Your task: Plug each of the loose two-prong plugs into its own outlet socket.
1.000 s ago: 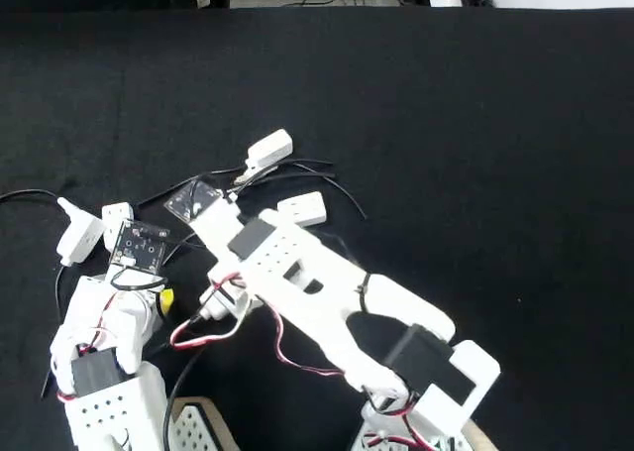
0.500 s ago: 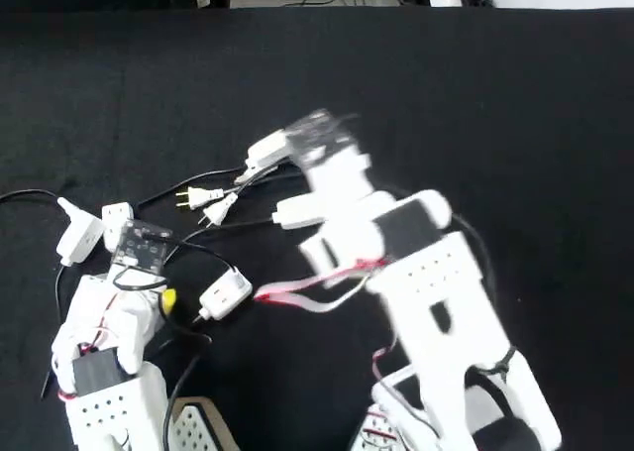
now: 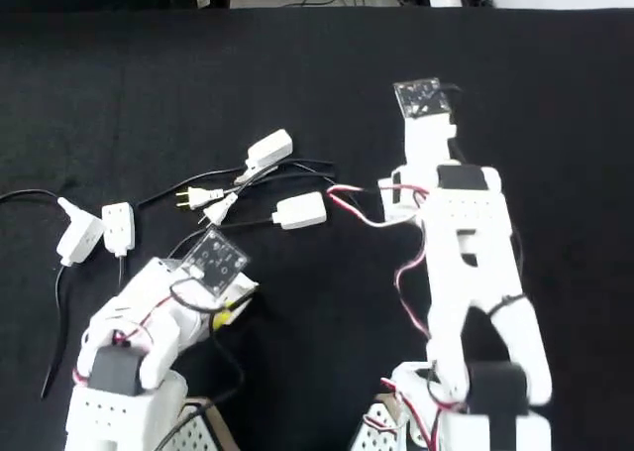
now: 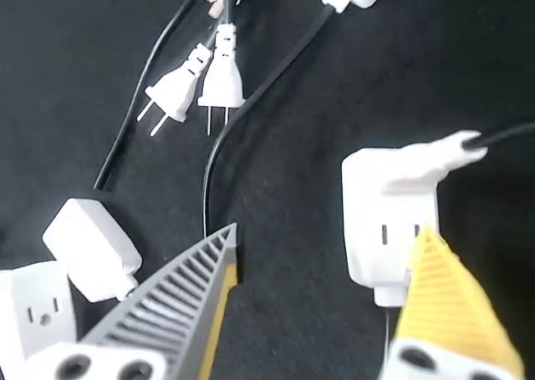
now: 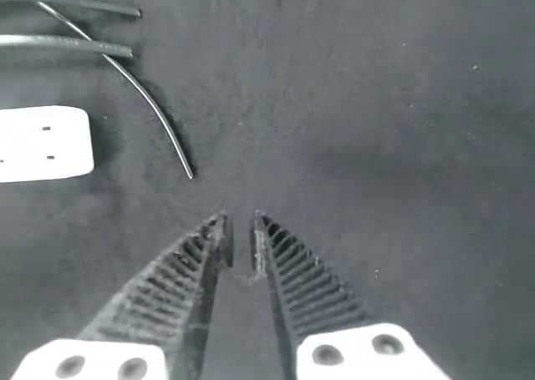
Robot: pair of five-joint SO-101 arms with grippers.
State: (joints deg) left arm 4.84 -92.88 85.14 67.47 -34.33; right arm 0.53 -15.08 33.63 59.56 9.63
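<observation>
Sizing up two loose plugs (image 4: 221, 75) lying among scattered sockets on the black table (image 3: 149, 84).
Both plugs lie side by side with their prongs bare, apart from the left gripper (image 4: 326, 230). Its fingers are spread wide, one just over a socket (image 4: 386, 230). The right gripper (image 5: 240, 234) sits well apart, fingers nearly together on nothing. Plugs look light, hard and smooth, likely to skid or twist on their springy cords (image 4: 206, 192). They are best pinched across the flat moulded body behind the prongs. Sockets look equally light, so one probably needs bracing while a plug is pushed home.
</observation>
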